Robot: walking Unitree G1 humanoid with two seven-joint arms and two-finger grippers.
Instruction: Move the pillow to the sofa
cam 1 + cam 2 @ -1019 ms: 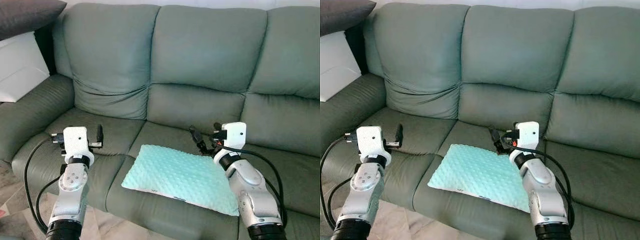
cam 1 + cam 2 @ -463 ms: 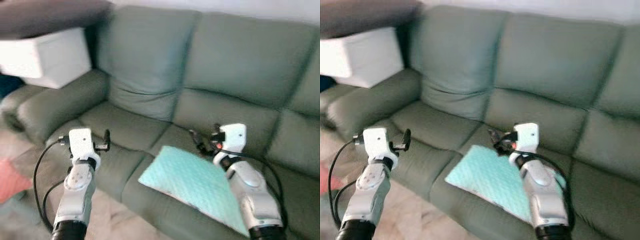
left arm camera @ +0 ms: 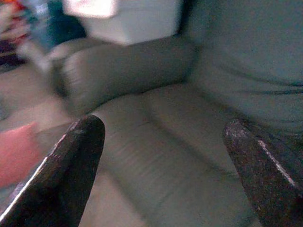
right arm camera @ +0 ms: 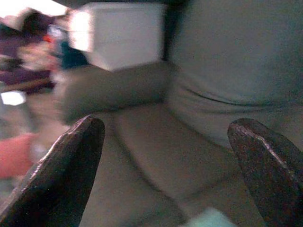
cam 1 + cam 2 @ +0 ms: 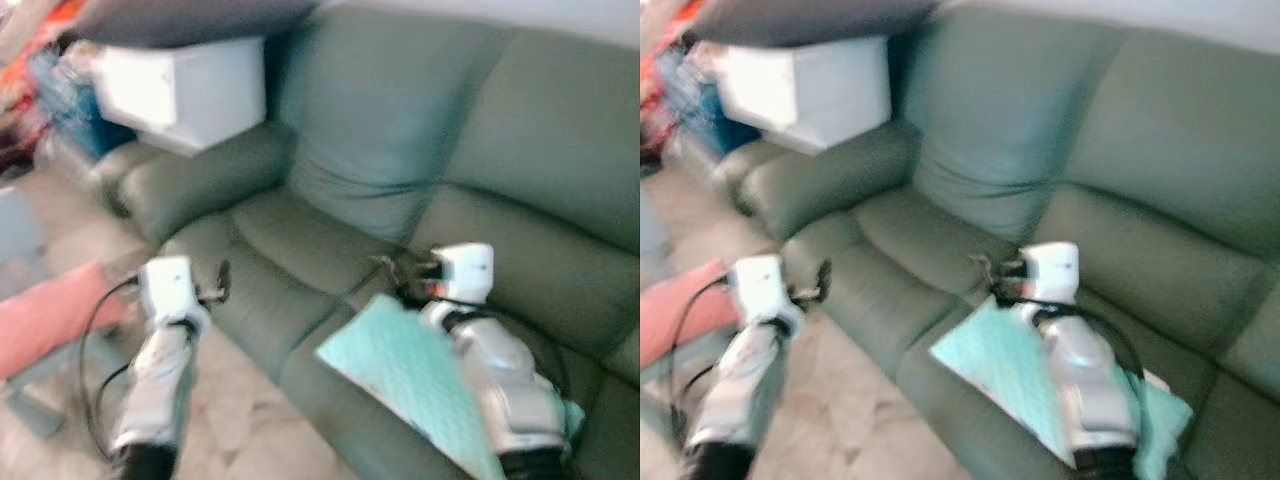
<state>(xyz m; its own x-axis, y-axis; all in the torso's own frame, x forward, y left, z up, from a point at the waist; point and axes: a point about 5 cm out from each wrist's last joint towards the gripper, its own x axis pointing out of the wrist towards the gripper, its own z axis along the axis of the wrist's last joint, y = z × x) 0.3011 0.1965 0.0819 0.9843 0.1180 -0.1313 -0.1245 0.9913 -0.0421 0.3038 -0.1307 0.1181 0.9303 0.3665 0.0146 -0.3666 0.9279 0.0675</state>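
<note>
Mint pillow (image 5: 420,385) lies flat on the sofa (image 5: 400,170) seat, at the front edge of the middle cushion, one corner poking toward the floor side; so it looks already delivered, judging by how it lies; picture is blurred, detail is rough. Pillow reads as soft, light, dimpled fabric; likely floppy if lifted by one corner, not slippery, nothing fragile; best hold would be a pinch on a long edge or corner, or both grippers on opposite edges so it does not sag.

Right gripper (image 5: 392,272) hangs just above the pillow's back corner, fingers spread wide, nothing between them; right wrist view confirms both fingertips (image 4: 71,161) far apart with bare sofa seat between. Left gripper (image 5: 218,283) is out over the sofa's front edge toward the armrest (image 5: 190,175), well apart from the pillow, also spread wide and empty.

Room: sofa seat between pillow and armrest is free cushion; a white box (image 5: 190,85) sits beyond the armrest; a pink thing (image 5: 50,320) lies on a small grey-blue chair near the sofa's armrest end, cannot tell what it is; front edge of the sofa is the drop risk for the pillow.
</note>
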